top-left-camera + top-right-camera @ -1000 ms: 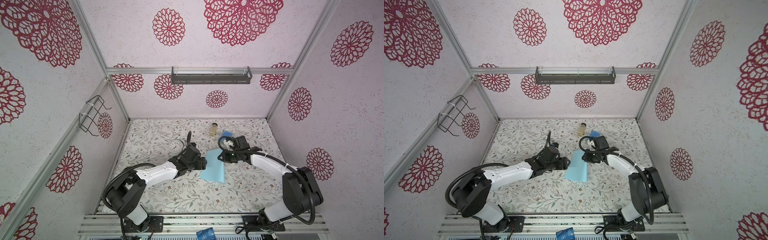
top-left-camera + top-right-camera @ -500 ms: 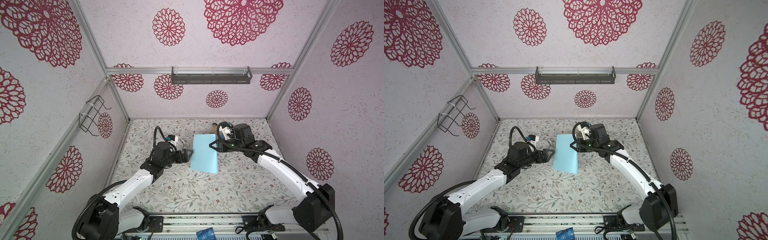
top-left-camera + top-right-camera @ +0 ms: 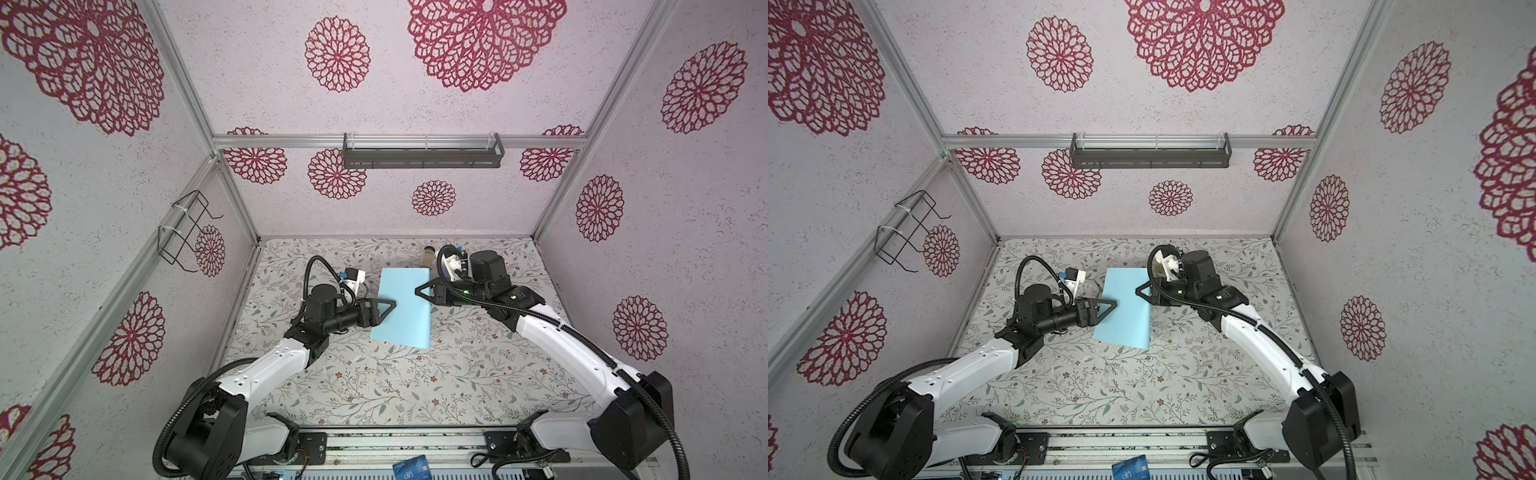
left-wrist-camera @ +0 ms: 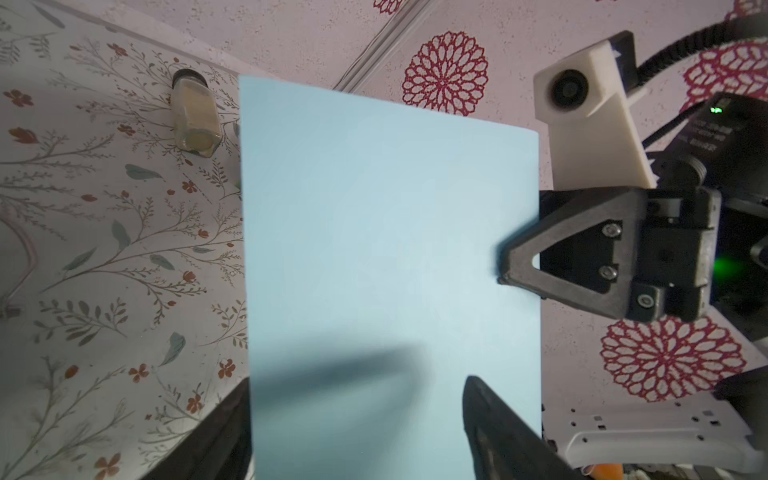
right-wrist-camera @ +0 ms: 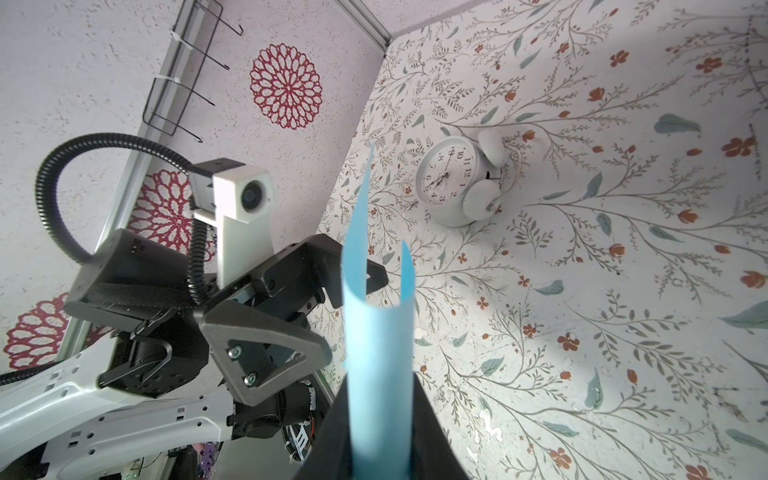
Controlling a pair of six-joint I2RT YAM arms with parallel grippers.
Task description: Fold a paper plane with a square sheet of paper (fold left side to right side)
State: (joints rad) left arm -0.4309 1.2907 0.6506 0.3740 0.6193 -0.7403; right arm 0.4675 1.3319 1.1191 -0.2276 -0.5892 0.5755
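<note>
The square sheet of paper (image 3: 405, 309) is light blue and hangs in the air above the floral table, bent over into two loose layers (image 5: 376, 332). My right gripper (image 3: 417, 291) is shut on its right edge; the paper runs out from between the right gripper (image 5: 380, 386) jaws. My left gripper (image 3: 390, 307) is open at the sheet's left edge. In the left wrist view one finger (image 4: 494, 419) lies in front of the sheet (image 4: 390, 232) and the other is behind it. No paper plane is in view.
A white alarm clock (image 5: 451, 183) lies on the table behind the left arm. A small jar (image 3: 428, 257) lies at the back by the right arm. A grey shelf (image 3: 422, 151) hangs on the back wall, a wire rack (image 3: 183, 232) on the left wall. A dark blue card (image 3: 411, 471) sits at the front rail.
The right gripper has lifted the sheet off the table and towards the back. The left gripper let go, drew back left, then moved in over the sheet's left edge.
</note>
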